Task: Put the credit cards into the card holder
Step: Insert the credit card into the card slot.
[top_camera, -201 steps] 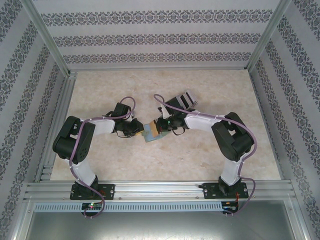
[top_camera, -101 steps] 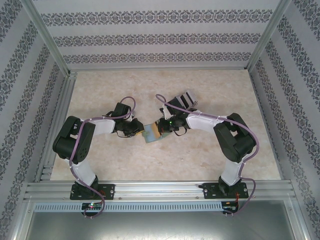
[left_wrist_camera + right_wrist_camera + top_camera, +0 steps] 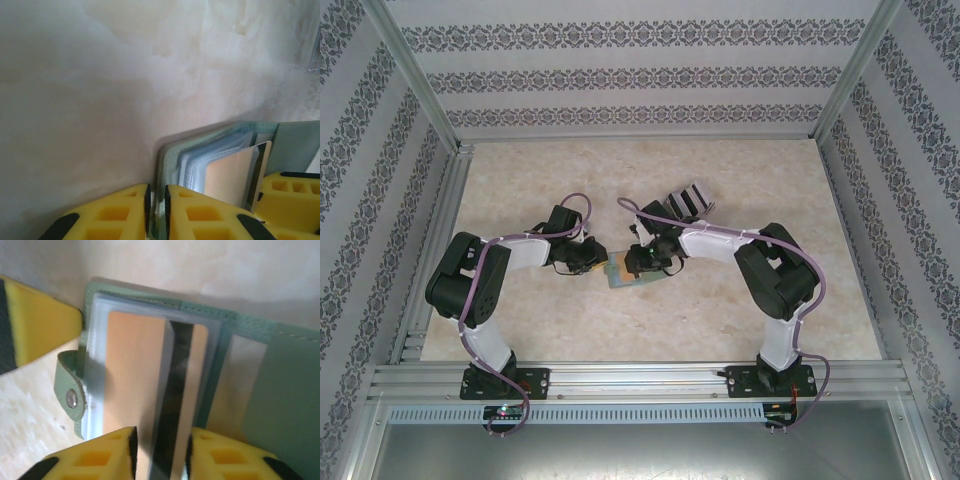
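Two robot arms meet over the middle of a pale marbled desk [image 3: 520,180], working on a sage-green card holder [image 3: 628,274] that lies open between them. The left jaws are clamped on one edge of the holder's green cover, their yellow pads [image 3: 192,212] pressed close with the cover pinched between them, pinning the holder to the desk. Just beyond those pads the stack of clear sleeves [image 3: 200,160] fans upward. The right jaws stand apart on either side of the near end of an orange-yellow card [image 3: 132,380], which sits partly inside a sleeve straight ahead of them. A dark strip runs along the card between the pads; whether it is a second card cannot be told. The holder's snap tab [image 3: 70,395] lies off to the side of the right jaws, toward the left arm's yellow finger. The step in hand appears to be seating this card in its sleeve, with the grip seemingly let go. The next move likely calls for nudging the card fully home, or drawing the right jaws straight back without dragging it out.
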